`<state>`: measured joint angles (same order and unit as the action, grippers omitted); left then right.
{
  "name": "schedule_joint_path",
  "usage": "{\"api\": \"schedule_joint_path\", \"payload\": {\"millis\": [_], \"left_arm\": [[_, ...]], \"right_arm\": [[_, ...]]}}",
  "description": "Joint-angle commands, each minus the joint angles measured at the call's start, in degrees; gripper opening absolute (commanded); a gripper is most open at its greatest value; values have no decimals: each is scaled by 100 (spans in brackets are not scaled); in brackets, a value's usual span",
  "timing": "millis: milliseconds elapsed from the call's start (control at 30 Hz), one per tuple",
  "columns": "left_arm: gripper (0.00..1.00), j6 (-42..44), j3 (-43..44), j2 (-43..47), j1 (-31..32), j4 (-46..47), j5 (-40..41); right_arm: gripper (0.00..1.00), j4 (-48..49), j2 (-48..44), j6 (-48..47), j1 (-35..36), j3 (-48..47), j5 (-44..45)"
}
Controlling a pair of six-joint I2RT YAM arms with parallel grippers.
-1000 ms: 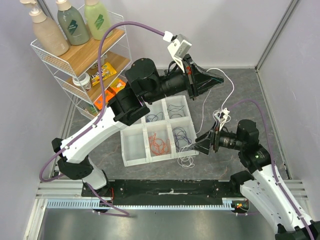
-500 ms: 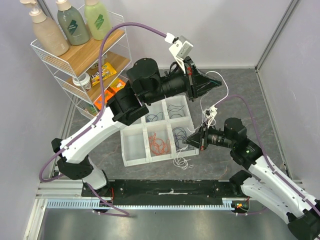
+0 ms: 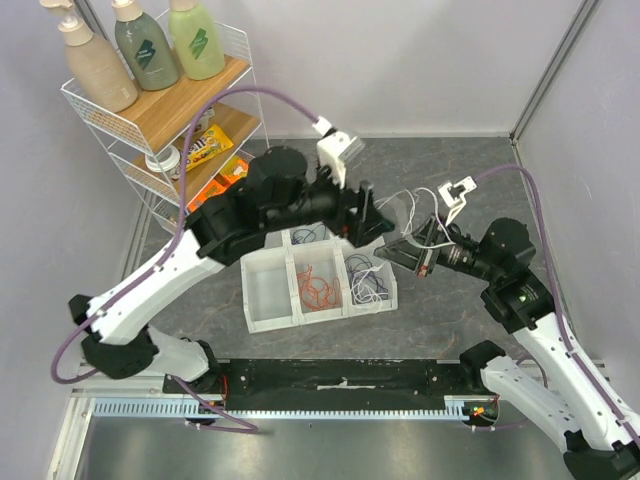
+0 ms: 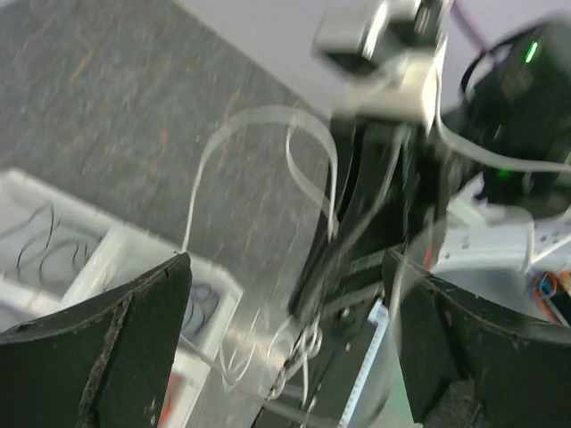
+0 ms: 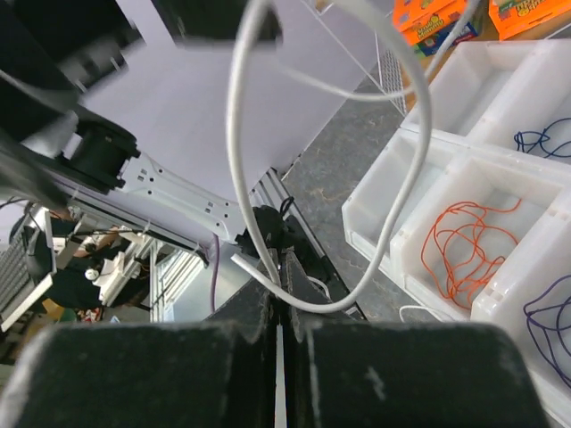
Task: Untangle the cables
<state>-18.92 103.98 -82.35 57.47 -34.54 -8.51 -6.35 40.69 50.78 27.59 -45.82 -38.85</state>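
Note:
A white cable (image 3: 405,203) arcs in loose loops above the table between my two grippers. My right gripper (image 3: 398,247) is shut on it; in the right wrist view the cable (image 5: 413,134) runs out of the pinched fingertips (image 5: 279,267) in a big loop. My left gripper (image 3: 372,222) hangs open just left of it, over the tray's back right. Its view is blurred, with the white cable (image 4: 303,152) beyond the spread fingers (image 4: 287,267). The white tray (image 3: 262,300) holds an orange-red cable (image 3: 318,286) and blue-purple cables (image 3: 372,288) in separate compartments.
A wire shelf rack (image 3: 150,120) with bottles and snack packs stands at the back left. Grey walls close in the back and right. The arms' base rail (image 3: 340,385) runs along the near edge. Thick purple hoses trail along both arms.
My left gripper opened, let go of the white cable and dropped toward the tray. My right gripper shut on the cable by the tray's right edge and lifted it up and back.

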Motion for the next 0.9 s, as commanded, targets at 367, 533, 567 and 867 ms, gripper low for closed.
{"api": "schedule_joint_path", "payload": {"millis": [367,533,567,867], "left_arm": [[50,-86,-3885,2909,-149,1828,-421],[30,-366,-4368,2654,-175,2486,-896],[29,-463,-4587,2671,-175,2757,-1037],[49,-771,-5019,2346,-166,3901,-1670]], "right_arm": [[0,591,124,722,-703,-506,-1160],[0,582,62,828,-711,-612,-1072],[0,591,62,836,-712,-629,-1055],[0,591,10,837,-712,-761,-1239]]}}
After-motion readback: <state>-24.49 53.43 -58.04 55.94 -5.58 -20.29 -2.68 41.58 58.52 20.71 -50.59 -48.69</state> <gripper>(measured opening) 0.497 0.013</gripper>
